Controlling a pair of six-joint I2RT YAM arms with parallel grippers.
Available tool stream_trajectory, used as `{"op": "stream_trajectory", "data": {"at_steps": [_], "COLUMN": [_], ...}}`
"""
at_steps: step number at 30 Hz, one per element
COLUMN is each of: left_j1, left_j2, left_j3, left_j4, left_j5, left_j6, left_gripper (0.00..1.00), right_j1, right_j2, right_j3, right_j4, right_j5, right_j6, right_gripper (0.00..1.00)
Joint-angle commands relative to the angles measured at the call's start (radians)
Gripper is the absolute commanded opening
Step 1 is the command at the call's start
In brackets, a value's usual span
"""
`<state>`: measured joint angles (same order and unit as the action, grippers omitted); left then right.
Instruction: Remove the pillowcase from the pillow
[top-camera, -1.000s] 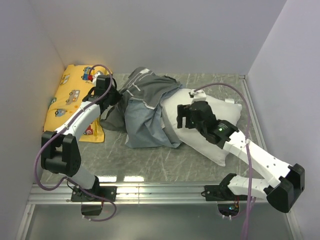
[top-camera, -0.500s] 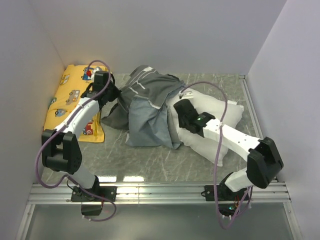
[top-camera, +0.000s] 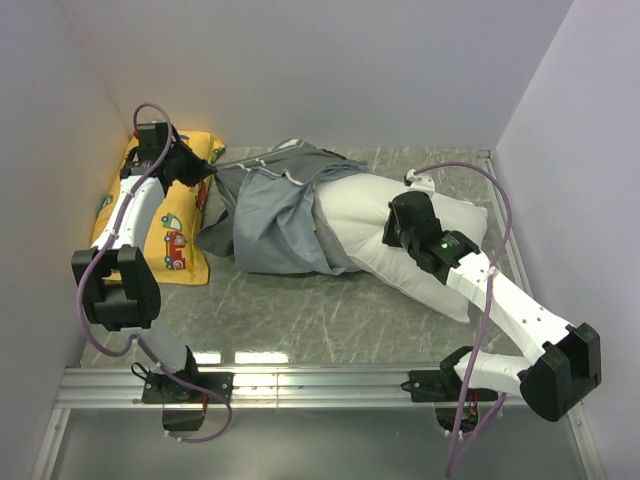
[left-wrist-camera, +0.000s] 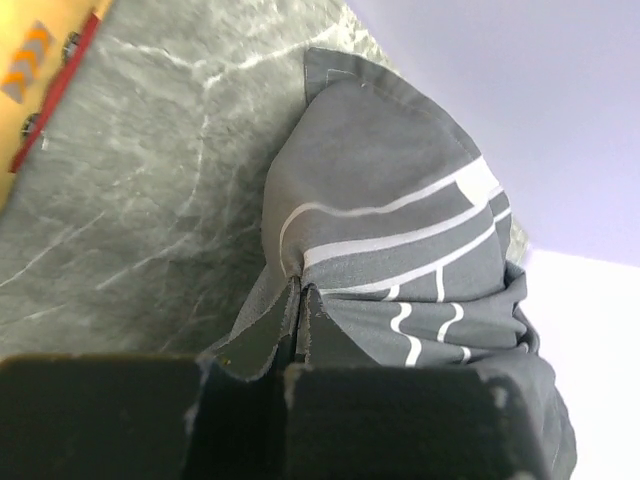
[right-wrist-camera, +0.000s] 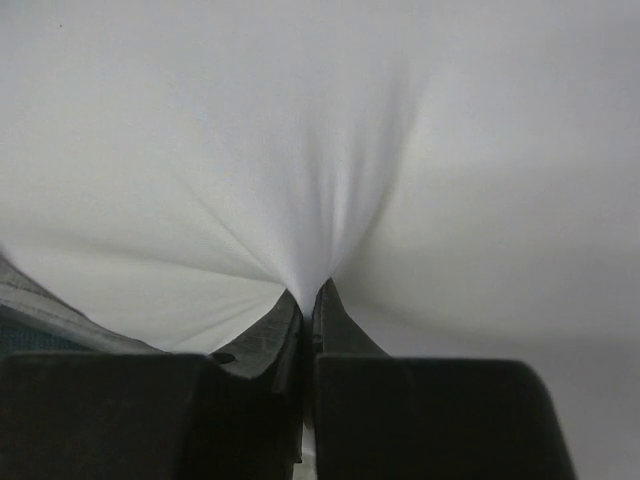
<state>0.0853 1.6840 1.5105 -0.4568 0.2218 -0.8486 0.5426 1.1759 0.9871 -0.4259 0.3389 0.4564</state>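
Observation:
The white pillow (top-camera: 370, 225) lies across the middle of the table, its right half bare. The grey pillowcase (top-camera: 275, 215) with thin white stripes still covers its left end, bunched and stretched leftward. My left gripper (top-camera: 203, 172) is shut on the pillowcase's edge, above the yellow cushion; in the left wrist view the striped pillowcase (left-wrist-camera: 400, 240) is pinched at the left gripper (left-wrist-camera: 302, 295). My right gripper (top-camera: 397, 232) presses on the pillow's middle, shut on a pinch of white pillow (right-wrist-camera: 320, 150) fabric at the right gripper (right-wrist-camera: 308, 298).
A yellow vehicle-print cushion (top-camera: 165, 225) lies at the left wall under my left arm. Walls enclose the table on the left, back and right. The marble tabletop (top-camera: 300, 315) runs to a metal rail (top-camera: 300, 385) at the near edge.
The left gripper has pulled the pillowcase left and back, over the yellow cushion, baring more pillow. The right gripper has shut on the pillow and shifted right.

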Motion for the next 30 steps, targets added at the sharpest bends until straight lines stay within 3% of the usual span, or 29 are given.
{"op": "stream_trajectory", "data": {"at_steps": [1,4,5,6,9,12,14,22,26,30], "left_j1": [0.038,-0.05,-0.079,-0.079,-0.153,-0.211,-0.251,-0.617,-0.83,-0.961], "left_j2": [0.013,0.006,-0.001,-0.007,-0.062,-0.135,-0.202,-0.444,-0.51,-0.479], "left_j3": [0.014,0.005,0.005,0.002,-0.004,-0.036,-0.07,-0.349,-0.525,-0.608], "left_j4": [0.165,0.153,0.15,0.15,0.135,0.109,0.104,0.116,0.193,0.331], "left_j5": [-0.116,-0.163,-0.174,-0.176,-0.214,-0.269,-0.295,-0.456,-0.55,-0.62], "left_j6": [0.063,0.124,0.15,0.164,0.213,0.235,0.243,0.189,0.109,0.076], "left_gripper": [0.0,0.1,0.18,0.4,0.69,0.79,0.8,0.77,0.75,0.77], "right_j1": [-0.064,-0.064,-0.064,-0.064,-0.064,-0.063,-0.064,-0.041,-0.035,-0.024], "right_j2": [-0.047,-0.045,-0.047,-0.045,-0.039,-0.029,-0.018,0.028,0.041,0.047], "right_j3": [-0.008,0.001,0.004,0.004,-0.001,-0.008,-0.01,0.03,0.035,0.032], "right_j4": [-0.12,-0.109,-0.109,-0.109,-0.108,-0.097,-0.091,-0.094,-0.088,-0.074], "right_j5": [0.149,0.1,0.094,0.089,0.072,0.052,0.037,0.028,0.034,0.038], "right_j6": [-0.015,-0.018,-0.021,-0.022,-0.027,-0.022,-0.024,-0.025,-0.024,-0.021], "right_gripper": [0.0,0.0,0.0,0.0,0.0,0.0,0.0,0.0,0.0,0.0]}}
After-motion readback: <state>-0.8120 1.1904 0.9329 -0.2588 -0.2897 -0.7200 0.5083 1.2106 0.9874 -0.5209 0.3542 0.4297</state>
